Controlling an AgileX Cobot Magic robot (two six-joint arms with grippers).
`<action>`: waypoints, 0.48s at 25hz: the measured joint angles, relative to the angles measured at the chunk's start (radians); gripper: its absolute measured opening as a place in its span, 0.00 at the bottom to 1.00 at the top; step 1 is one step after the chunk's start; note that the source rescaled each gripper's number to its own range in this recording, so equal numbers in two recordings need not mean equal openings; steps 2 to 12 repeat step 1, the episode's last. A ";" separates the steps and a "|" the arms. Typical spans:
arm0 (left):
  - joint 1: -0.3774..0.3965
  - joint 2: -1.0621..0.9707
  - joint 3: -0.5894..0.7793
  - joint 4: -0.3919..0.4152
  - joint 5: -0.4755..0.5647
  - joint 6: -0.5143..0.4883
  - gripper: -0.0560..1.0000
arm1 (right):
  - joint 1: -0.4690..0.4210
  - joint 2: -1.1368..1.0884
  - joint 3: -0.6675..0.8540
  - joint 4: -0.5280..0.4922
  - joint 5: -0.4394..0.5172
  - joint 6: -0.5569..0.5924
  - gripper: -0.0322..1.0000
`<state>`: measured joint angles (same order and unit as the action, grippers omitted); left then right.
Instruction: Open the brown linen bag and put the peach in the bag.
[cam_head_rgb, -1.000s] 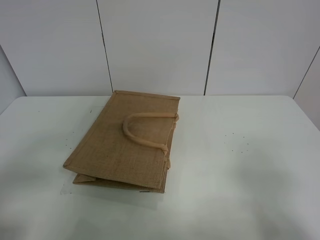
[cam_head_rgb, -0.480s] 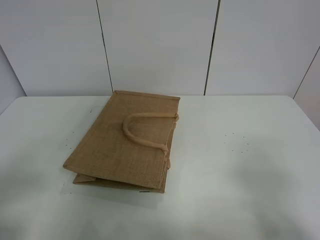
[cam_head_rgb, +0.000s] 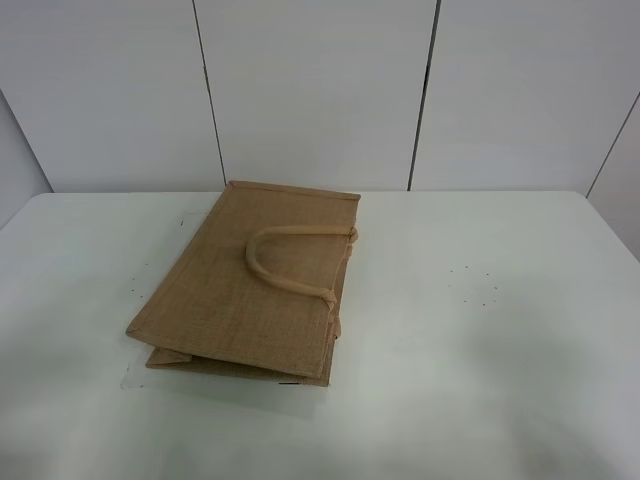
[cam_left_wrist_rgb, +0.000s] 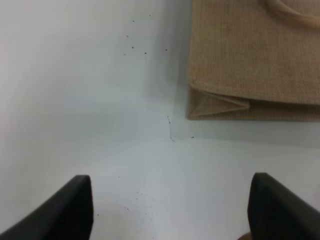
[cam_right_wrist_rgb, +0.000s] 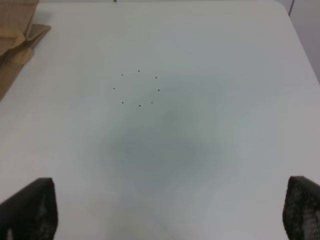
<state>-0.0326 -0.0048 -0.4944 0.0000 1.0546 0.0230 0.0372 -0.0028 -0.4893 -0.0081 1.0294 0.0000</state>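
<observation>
The brown linen bag (cam_head_rgb: 255, 285) lies folded flat left of centre on the table (cam_head_rgb: 500, 330); light and floppy, grasp its looped handle (cam_head_rgb: 285, 257); both grippers wide open, empty.

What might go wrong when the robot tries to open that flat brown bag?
1. The bag lies folded flat on the table with its sides tucked in, so a pincer may pinch both layers together and just lift or drag it instead of opening it.
2. The looped handle rests on top and could snag a finger.
3. The peach barely shows in any view, so even once the bag is open it may be hard to find and put in.
</observation>
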 joint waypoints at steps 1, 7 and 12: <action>0.000 0.000 0.000 0.000 0.000 0.000 0.91 | 0.000 0.000 0.000 0.000 0.000 0.000 1.00; 0.000 0.000 0.000 0.000 0.000 0.000 0.91 | 0.000 0.000 0.000 0.000 0.000 0.000 1.00; 0.000 0.000 0.000 0.000 0.000 0.000 0.91 | 0.000 0.000 0.000 0.000 0.000 0.000 1.00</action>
